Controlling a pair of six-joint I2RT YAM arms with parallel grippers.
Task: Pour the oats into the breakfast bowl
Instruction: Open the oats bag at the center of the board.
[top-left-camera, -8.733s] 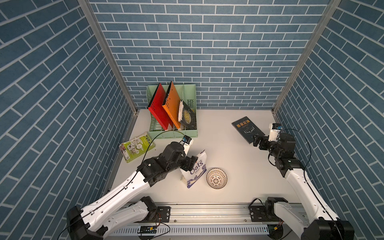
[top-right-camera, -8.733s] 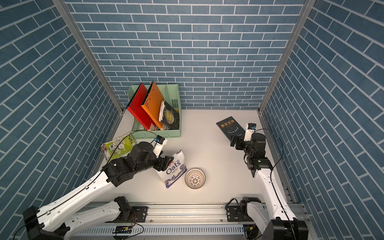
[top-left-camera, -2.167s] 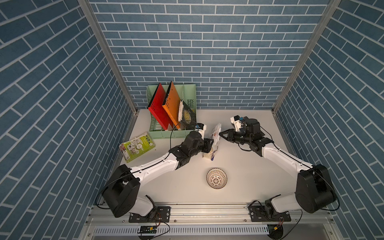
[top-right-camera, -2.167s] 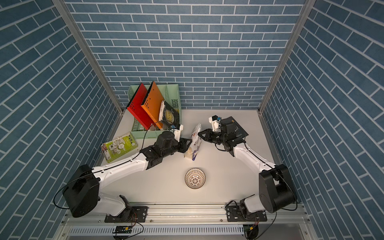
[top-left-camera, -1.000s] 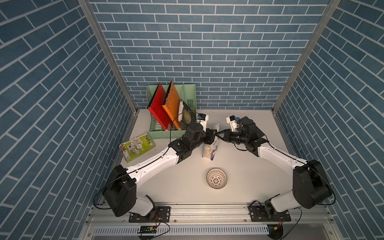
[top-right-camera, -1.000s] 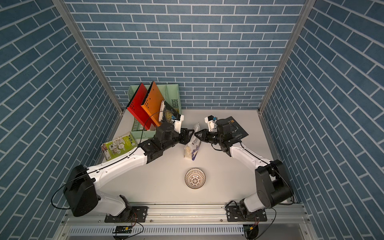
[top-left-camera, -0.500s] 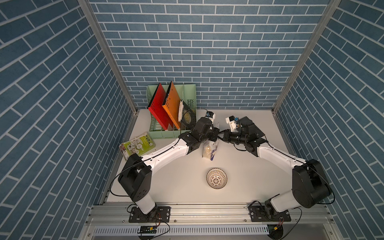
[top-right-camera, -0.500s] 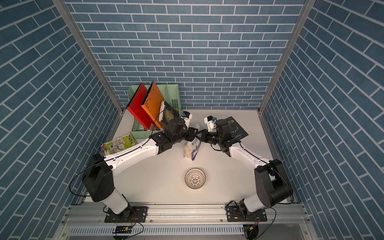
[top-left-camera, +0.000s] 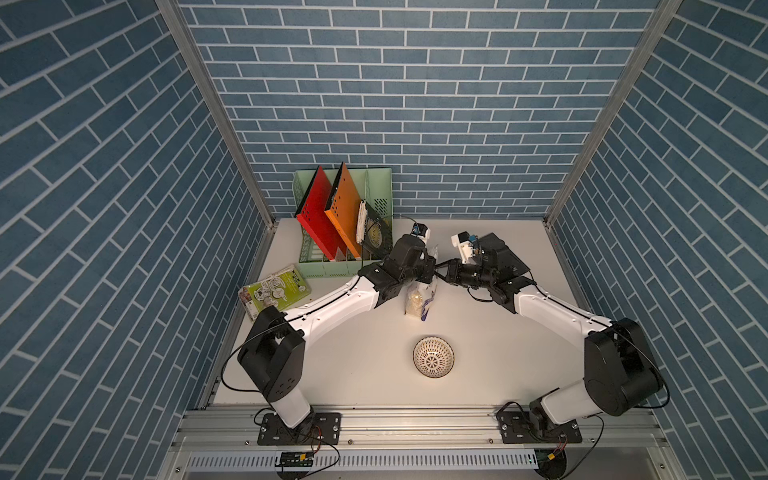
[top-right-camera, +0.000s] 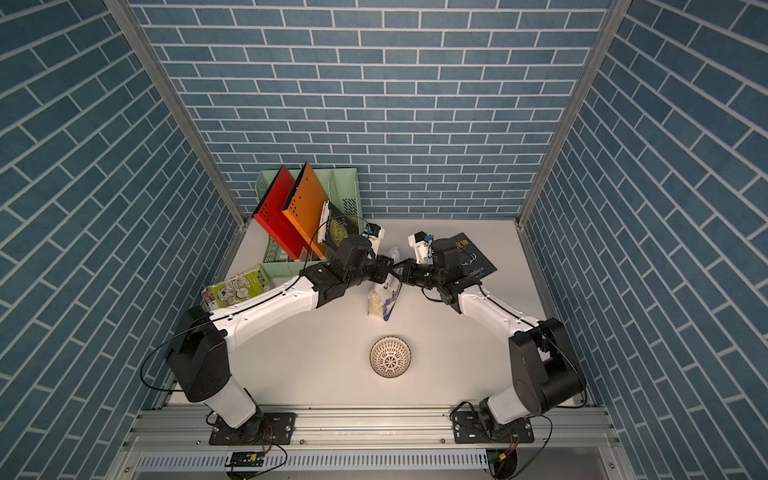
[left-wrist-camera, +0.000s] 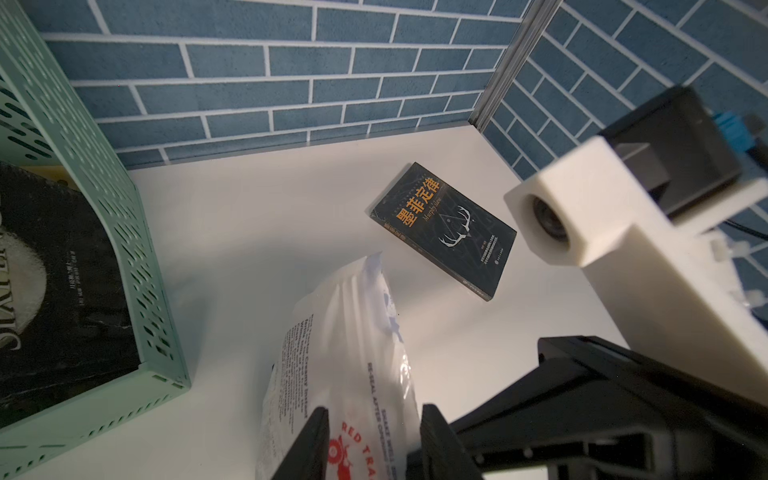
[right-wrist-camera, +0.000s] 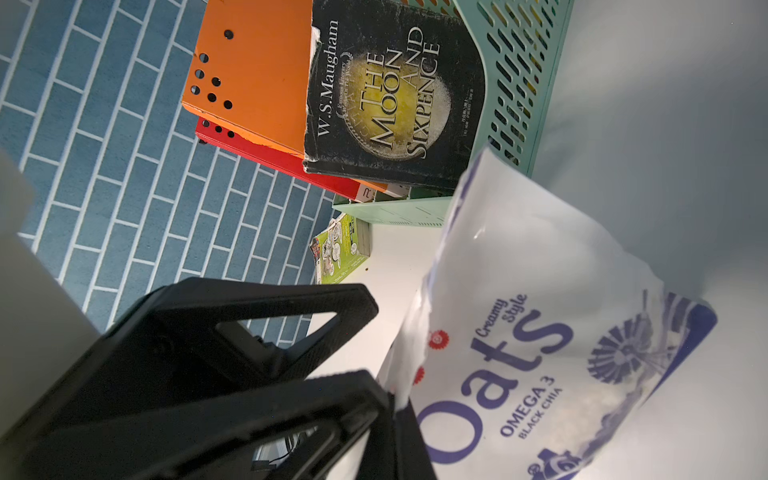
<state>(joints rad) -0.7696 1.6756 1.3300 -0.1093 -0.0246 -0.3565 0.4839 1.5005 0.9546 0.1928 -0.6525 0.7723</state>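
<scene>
Bowl (top-left-camera: 433, 357) (top-right-camera: 390, 357) sits upright on tabletop (top-left-camera: 361, 374), closest to the front rail. Behind bowl, a bit left and well apart from it: pouch (top-left-camera: 420, 296) (top-right-camera: 383, 300) upright, base on tabletop. Oats (top-left-camera: 413, 302) show pale through its lower part.

Both arms meet at pouch top, behind bowl. Left arm (top-left-camera: 332, 299): jaws narrow, fingers (left-wrist-camera: 307, 449) one each side of pouch (left-wrist-camera: 353, 332) top, plastic fills the gap. Firm pinch or not, cannot tell. Right arm (top-left-camera: 548, 305): jaws closed tight on pouch (right-wrist-camera: 540, 311) top edge.

Left of bowl by the wall: green packet (top-left-camera: 274, 293), flat. Farther behind bowl, left: mint rack (top-left-camera: 332, 272) with red and orange folders and a book leaning inside. Far behind bowl, right: dark book (left-wrist-camera: 444, 228) (top-right-camera: 473, 257) flat on tabletop, partly under right arm in both top views.
</scene>
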